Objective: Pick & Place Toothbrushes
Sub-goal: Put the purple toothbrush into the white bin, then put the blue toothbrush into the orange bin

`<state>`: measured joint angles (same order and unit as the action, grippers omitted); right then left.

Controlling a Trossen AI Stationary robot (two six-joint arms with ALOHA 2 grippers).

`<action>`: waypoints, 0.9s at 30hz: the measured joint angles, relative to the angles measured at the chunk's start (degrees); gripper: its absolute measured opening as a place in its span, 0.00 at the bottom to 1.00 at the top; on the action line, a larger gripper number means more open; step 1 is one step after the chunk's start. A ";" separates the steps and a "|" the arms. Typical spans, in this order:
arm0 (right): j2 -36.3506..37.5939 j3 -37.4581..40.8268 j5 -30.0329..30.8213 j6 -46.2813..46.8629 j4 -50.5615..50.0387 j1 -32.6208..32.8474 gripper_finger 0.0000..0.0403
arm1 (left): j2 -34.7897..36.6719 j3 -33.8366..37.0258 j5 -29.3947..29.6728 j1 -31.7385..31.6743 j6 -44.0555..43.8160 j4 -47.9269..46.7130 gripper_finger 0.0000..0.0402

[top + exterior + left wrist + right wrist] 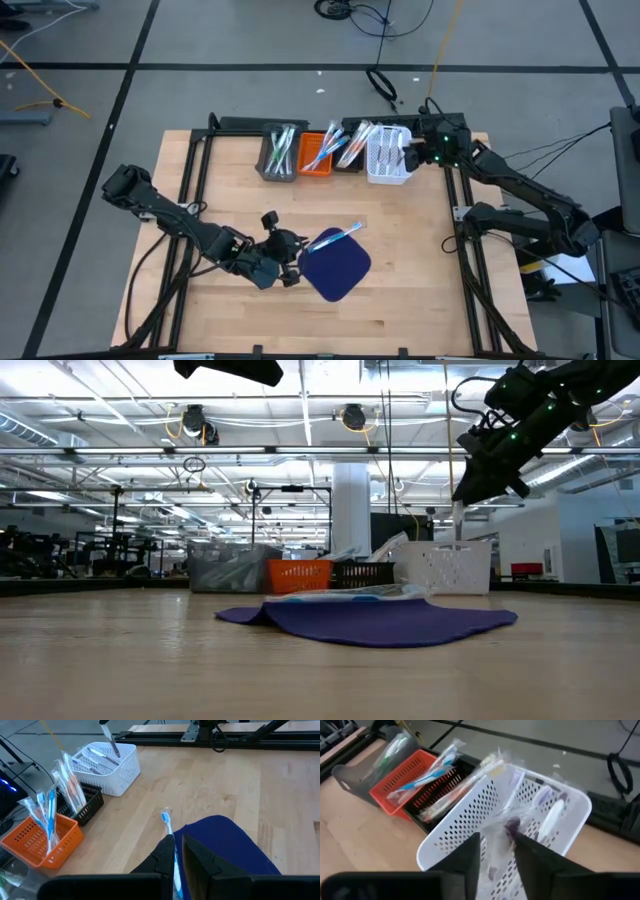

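A blue toothbrush [335,238] in clear wrap lies on the dark blue mat [340,268], its head past the mat's far corner [166,817]. My left gripper [179,842] hovers above the toothbrush's near end, fingers a narrow gap apart, holding nothing; the toothbrush shows through the gap. My right gripper [497,845] is over the white bin [388,160] at the far edge, fingers parted around a wrapped toothbrush [458,525] that reaches down into the bin. More wrapped toothbrushes lie in that bin. My right gripper has the upper end of the wrapped toothbrush [506,827] between its parted fingers, which slant down from above. I cannot tell whether the fingers touch it. The toothbrush stands nearly upright with its lower end inside the white bin [580,802].
Left of the white bin stand a black bin [350,155], an orange bin [317,155] and a grey bin [278,155], each holding wrapped toothbrushes that lean up and out. Black frame rails [470,250] run along the table's sides. Bare wood lies between the mat and the bins.
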<state>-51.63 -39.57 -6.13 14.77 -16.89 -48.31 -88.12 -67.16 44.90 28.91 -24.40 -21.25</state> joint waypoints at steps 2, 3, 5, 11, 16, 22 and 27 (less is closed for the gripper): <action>0.21 0.00 0.06 -1.22 0.44 0.00 0.31 | 0.00 0.00 0.01 0.00 -0.16 0.01 0.09; 0.25 0.00 0.12 -1.45 0.79 0.00 0.34 | 0.00 0.00 0.01 0.00 -0.16 -0.01 0.09; 0.25 0.00 0.15 -1.56 1.16 0.00 0.39 | 0.00 0.00 0.01 0.00 -0.25 0.01 0.09; 0.27 0.00 0.22 -2.00 2.06 0.02 0.55 | 0.00 0.01 0.01 0.00 -0.31 0.01 0.09; 0.27 0.00 2.48 -2.26 2.61 0.04 0.65 | -0.01 0.02 0.01 0.00 -0.31 0.01 0.09; 0.27 0.00 4.29 -2.09 2.54 0.14 0.68 | 0.00 0.02 0.00 0.00 -1.55 0.03 0.09; 0.27 0.00 -1.46 -1.33 2.31 2.16 0.67 | -1.93 0.02 -2.02 -0.71 -3.28 2.16 0.09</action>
<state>-51.35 -39.57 -7.59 13.45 -14.58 -46.16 -90.04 -67.13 42.87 28.19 -27.68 -19.09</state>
